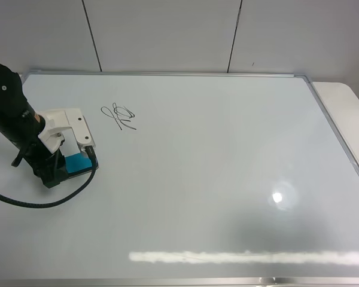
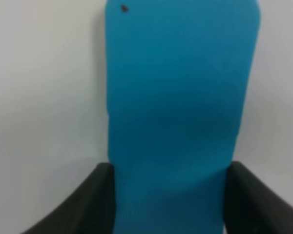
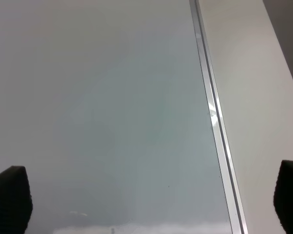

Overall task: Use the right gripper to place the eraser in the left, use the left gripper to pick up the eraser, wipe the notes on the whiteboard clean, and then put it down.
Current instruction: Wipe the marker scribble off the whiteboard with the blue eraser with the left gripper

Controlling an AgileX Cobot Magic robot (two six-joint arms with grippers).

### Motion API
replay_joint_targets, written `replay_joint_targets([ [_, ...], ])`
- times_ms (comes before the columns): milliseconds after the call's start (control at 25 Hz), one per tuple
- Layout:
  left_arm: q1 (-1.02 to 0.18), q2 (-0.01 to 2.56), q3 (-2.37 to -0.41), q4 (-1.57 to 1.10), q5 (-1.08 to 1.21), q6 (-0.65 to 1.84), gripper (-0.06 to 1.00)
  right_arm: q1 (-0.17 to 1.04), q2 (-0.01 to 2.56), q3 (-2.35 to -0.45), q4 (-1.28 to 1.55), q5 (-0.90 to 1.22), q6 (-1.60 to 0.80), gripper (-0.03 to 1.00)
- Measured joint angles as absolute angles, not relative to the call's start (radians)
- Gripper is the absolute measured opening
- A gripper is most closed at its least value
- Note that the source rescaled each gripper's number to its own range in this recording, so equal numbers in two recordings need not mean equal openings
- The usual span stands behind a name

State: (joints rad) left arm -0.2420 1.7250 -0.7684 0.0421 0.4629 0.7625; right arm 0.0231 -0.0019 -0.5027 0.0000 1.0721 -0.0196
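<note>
The whiteboard [image 1: 215,149] fills most of the exterior high view. The notes [image 1: 119,116], a small black scribble, sit at its upper left. The teal-blue eraser [image 1: 79,161] lies on the board just below and to the left of the notes. My left gripper [image 1: 73,167] is down over it. In the left wrist view the eraser [image 2: 180,97] sits between the two black fingers [image 2: 90,200], which touch its long sides. My right gripper [image 3: 150,195] is open and empty above the board's right edge. It is out of the exterior high view.
The board's silver frame [image 3: 210,107] runs along the right edge, with a white tabletop [image 1: 347,113] beyond it. A black cable [image 1: 42,202] loops from the left arm onto the board. A wall with panel seams stands behind.
</note>
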Motion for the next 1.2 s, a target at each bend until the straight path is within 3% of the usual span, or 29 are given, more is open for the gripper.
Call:
replay_joint_targets([
  [360, -0.242, 1.725, -0.827, 0.037, 0.539, 0.677, 0.03, 0.023, -0.002, -0.503, 0.000, 1.072, -0.020, 1.00],
  [840, -0.242, 1.738, -1.057, 0.137, 0.598, 0.299, 0.03, 0.023, -0.002, -0.503, 0.000, 1.072, -0.020, 1.00],
  [1200, -0.242, 1.974, -1.356, 0.171, 0.700, 0.236, 0.03, 0.023, -0.002, -0.503, 0.000, 1.072, -0.020, 1.00],
])
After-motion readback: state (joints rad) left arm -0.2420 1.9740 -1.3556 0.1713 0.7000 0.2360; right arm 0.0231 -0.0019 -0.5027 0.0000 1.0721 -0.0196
